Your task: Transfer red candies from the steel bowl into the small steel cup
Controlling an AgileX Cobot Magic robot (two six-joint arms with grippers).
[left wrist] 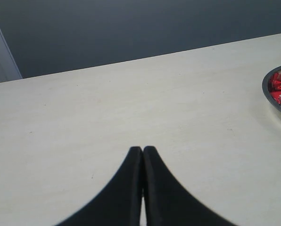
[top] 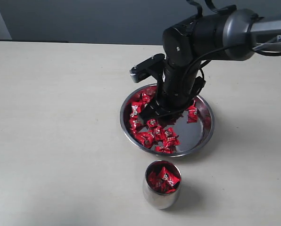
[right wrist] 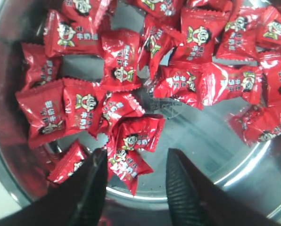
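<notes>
- Red candies (top: 152,134) lie heaped along one side of the bowl (top: 204,136), and the far side of its floor is mostly bare, shiny steel.
- Above that bowl is the right gripper (right wrist: 136,159), coming down toward the pile with its jaws apart.
- The wrist camera shows one wrapper lying right in the gap between the two fingers, with nothing pinched yet.
- So I'd call this the pick: lined up on a candy, squeeze still to come.
- The cup (top: 161,197) stands upright on the table (top: 60,117), just beside the bowl's rim but not touching it, with a handful of red wrappers already inside.
- Job part done, then, and plenty left in the bowl.
- The left gripper (left wrist: 143,153) hangs over bare tabletop, off to the side, fingers pressed together on nothing; only the bowl's edge shows at the border of its view.
- The next move calls for closing on that one wrapper, not its neighbours, which overlap it closely.
- Then a clean lift over the rim, a short carry to the cup, and a release square above its narrow mouth.
- Crinkly foil may slip, so a firm pinch looks wise.
</notes>
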